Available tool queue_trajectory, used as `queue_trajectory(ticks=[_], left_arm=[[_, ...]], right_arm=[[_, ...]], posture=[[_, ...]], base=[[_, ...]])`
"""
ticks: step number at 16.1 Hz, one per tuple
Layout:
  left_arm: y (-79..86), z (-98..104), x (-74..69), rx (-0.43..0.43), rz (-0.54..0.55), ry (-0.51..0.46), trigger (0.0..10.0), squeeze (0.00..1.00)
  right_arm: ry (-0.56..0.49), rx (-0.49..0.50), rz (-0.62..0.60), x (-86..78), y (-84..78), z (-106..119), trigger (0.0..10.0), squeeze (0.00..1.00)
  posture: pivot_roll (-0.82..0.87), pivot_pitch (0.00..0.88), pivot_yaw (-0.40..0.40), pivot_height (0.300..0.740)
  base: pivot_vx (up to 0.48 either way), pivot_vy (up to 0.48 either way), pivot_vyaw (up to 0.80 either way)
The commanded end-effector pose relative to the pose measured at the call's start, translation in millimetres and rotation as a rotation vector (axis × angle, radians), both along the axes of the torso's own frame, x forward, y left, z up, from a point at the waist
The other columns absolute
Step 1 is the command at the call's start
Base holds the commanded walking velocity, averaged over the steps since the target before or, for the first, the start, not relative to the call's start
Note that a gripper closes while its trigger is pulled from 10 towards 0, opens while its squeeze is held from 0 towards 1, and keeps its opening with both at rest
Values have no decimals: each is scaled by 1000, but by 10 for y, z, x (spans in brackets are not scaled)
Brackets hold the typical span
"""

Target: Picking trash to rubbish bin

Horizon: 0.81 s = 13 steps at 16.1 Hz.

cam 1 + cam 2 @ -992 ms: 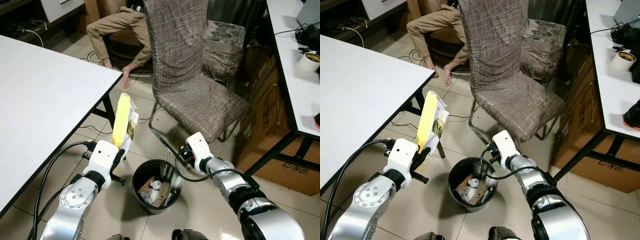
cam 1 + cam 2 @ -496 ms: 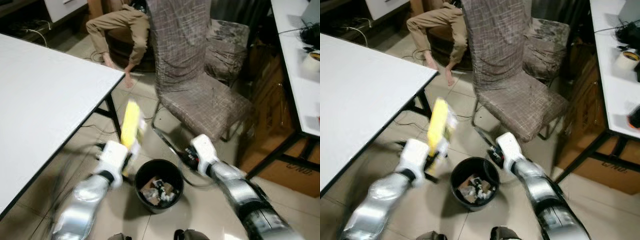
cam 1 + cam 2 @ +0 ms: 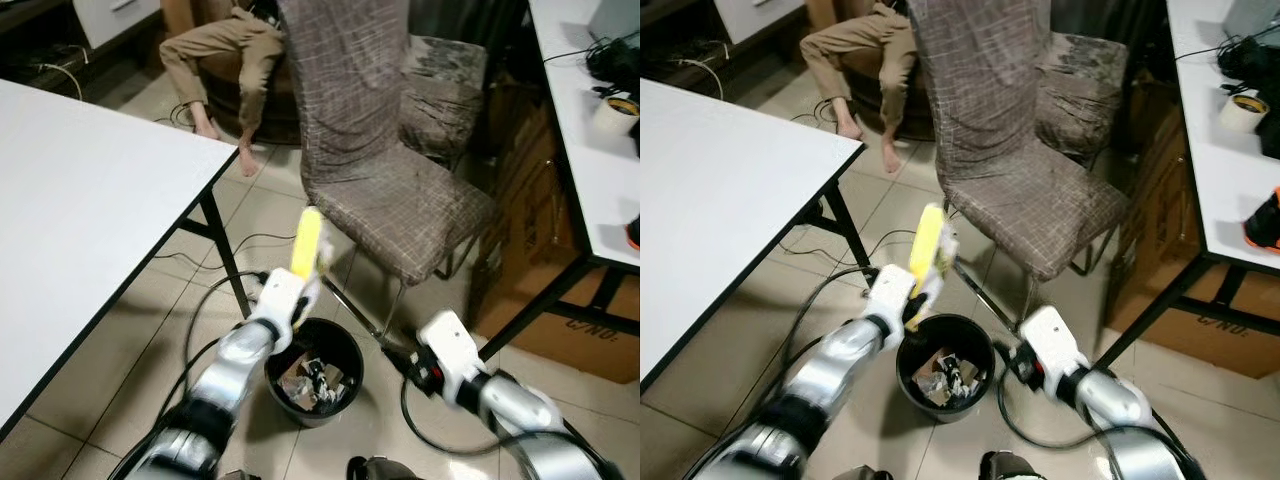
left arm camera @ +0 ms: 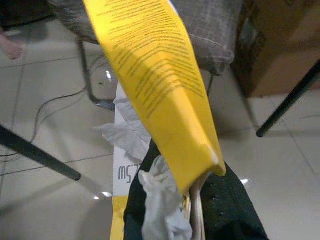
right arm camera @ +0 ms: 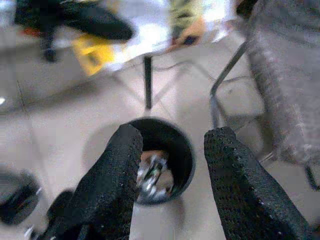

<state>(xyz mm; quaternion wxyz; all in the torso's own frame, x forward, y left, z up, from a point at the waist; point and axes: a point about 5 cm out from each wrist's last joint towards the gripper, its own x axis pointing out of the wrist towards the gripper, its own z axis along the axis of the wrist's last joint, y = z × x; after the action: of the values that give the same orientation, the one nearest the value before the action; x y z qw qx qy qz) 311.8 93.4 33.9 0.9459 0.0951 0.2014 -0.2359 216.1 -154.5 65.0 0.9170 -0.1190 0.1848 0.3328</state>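
Tiled floor (image 3: 120,330), chair (image 3: 385,170) behind bin (image 3: 313,371) (part-full), left gripper (image 3: 296,312) clamping yellow packet (image 3: 307,242), right gripper (image 5: 170,165) spread empty.

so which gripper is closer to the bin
Left. The left gripper, holding the yellow packet, is at the bin's rim; the right gripper sits open just off its other side.

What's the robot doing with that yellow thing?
It is throwing trash away. Its left tool is shut on a yellow packet with some crumpled tissue, holding it up right by the rim of the black rubbish bin, which already has scraps inside. The packet is not in the bin yet. The right tool is open and holds nothing, off to the bin's other side near the brown chair.
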Motion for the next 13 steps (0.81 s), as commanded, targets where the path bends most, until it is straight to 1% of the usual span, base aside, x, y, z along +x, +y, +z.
queue_trajectory(ticks=[1,2,3,4,6,9,10,11,13], left_arm=[[-35,-73,-22,42,-25,20,10000,0],[-65,-102,-9,84,-50,26,10000,0],[-80,-125,-3,124,-64,35,10000,106],[-94,-140,-10,140,-81,38,10000,137],[-116,-153,-12,141,-98,40,10000,122],[-146,-128,18,140,-96,28,10000,106],[-161,-125,18,126,-99,30,10000,188],[-174,-129,11,109,-107,39,10000,1000],[-180,-135,6,104,-111,39,10000,1000]], right_arm=[[29,20,30,-72,75,44,10000,0],[46,16,41,-137,117,73,10000,0],[58,12,29,-173,136,85,10000,0],[64,10,25,-182,149,87,10000,0],[71,14,40,-195,195,125,10000,0],[61,-20,30,-156,188,167,10000,0],[64,-24,27,-146,187,165,10000,0],[60,-39,26,-135,185,161,10000,0],[57,-52,22,-116,187,168,10000,0]], posture=[[-270,146,10,740],[-270,154,10,740],[-271,156,9,740],[-271,156,9,740],[-271,156,9,740],[-273,162,4,740],[-273,162,4,740],[-273,162,4,740],[-273,162,4,740]], base=[[0,0,0],[0,0,0],[0,0,0],[0,0,0],[0,0,0],[0,0,0],[0,0,0],[0,0,0],[0,0,0]])
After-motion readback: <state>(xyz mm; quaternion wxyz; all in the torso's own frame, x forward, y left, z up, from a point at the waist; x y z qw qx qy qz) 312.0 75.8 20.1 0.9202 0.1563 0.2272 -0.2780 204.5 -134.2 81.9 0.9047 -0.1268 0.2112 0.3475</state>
